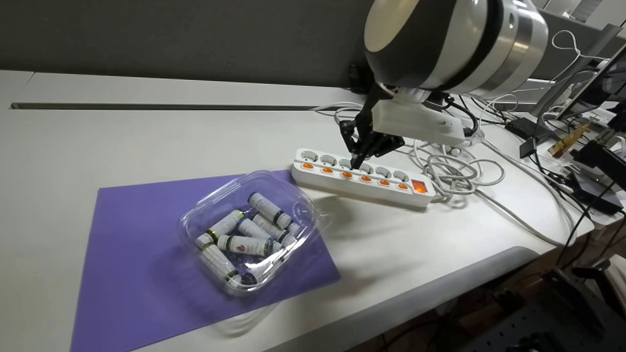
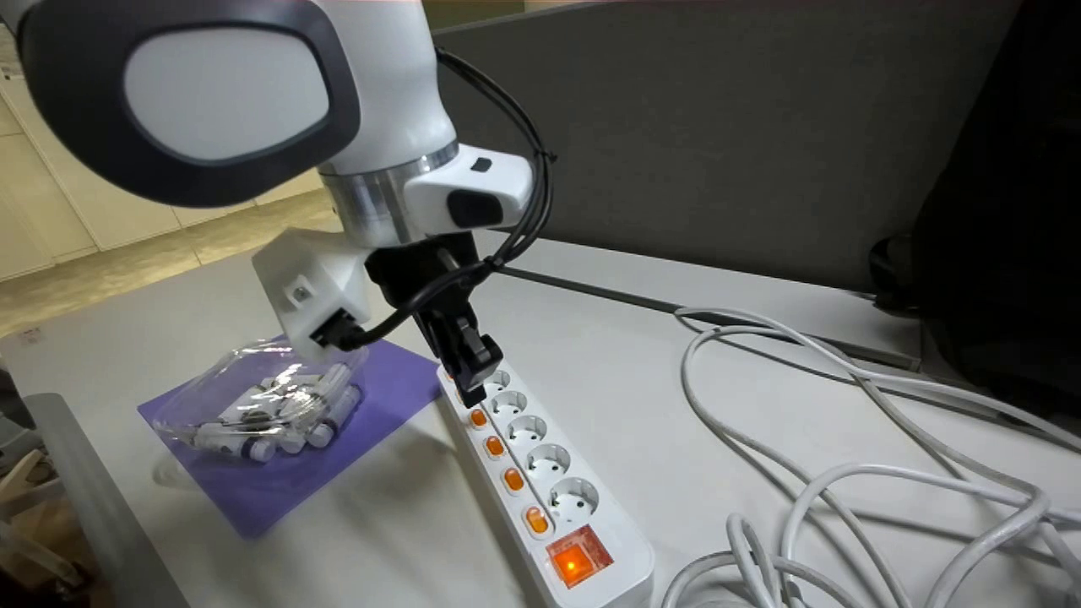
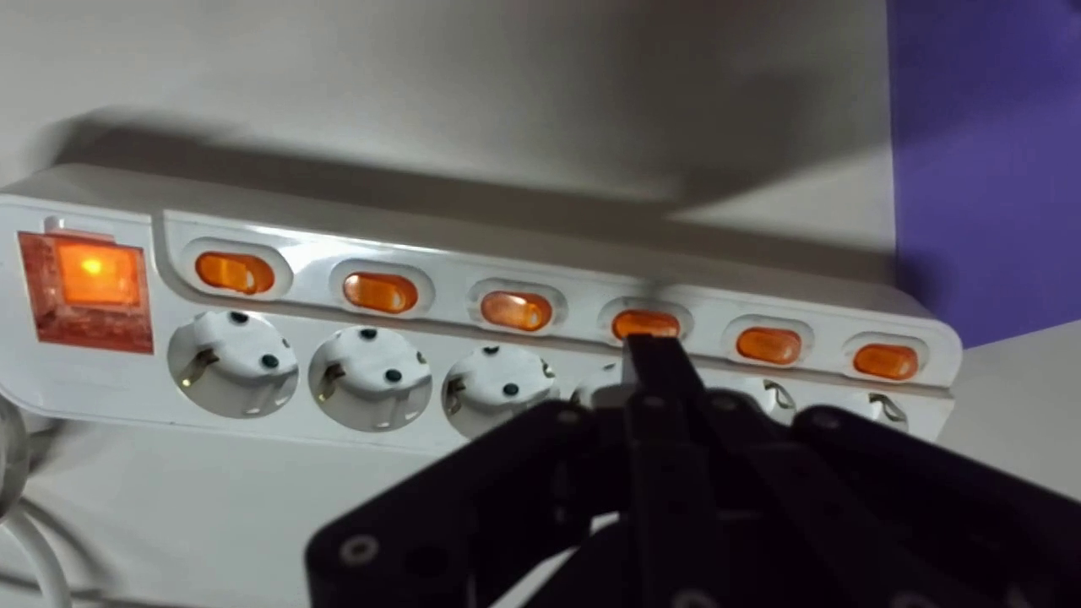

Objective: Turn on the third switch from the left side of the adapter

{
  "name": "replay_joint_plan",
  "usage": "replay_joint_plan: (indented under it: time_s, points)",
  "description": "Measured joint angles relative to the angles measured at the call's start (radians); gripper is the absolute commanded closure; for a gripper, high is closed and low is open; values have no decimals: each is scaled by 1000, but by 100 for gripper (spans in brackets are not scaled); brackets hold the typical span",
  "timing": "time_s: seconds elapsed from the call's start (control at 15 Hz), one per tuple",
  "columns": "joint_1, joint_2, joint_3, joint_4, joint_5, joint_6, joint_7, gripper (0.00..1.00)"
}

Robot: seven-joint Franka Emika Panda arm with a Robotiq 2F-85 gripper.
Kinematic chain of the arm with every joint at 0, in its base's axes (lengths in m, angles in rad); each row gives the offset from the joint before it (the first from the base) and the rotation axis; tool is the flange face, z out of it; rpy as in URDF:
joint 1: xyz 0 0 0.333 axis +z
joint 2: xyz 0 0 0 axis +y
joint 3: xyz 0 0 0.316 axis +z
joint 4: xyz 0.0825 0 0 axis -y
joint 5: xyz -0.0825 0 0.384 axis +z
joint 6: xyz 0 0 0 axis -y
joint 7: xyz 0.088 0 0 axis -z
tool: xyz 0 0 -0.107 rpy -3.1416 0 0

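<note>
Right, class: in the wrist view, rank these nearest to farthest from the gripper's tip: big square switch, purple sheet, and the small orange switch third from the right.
1. Small orange switch, directly beyond the tip of the gripper.
2. Purple sheet, off to the right, judged by its nearest edge.
3. Big square switch, lit, far over on the left.

Purple sheet [image 1: 132, 254] lying flat on a white table [image 1: 186, 142], and there's a clear plastic tub [image 1: 264, 182] sitting on the sheet with a bunch of little white-labelled tubes [image 1: 244, 245] piled in every which way. Past the sheet there's a long narrow slot [image 1: 161, 106] in the table, then further past it a dark grey partition [image 1: 171, 44].
</note>
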Motion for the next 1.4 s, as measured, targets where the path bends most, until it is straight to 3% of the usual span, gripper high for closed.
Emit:
replay_joint_plan:
  time_s: [0.87, 1.4]
  points:
    - [-4, 68, 17, 0, 24, 56, 0, 100]
    - [-39, 70, 63, 10, 64, 58, -1, 99]
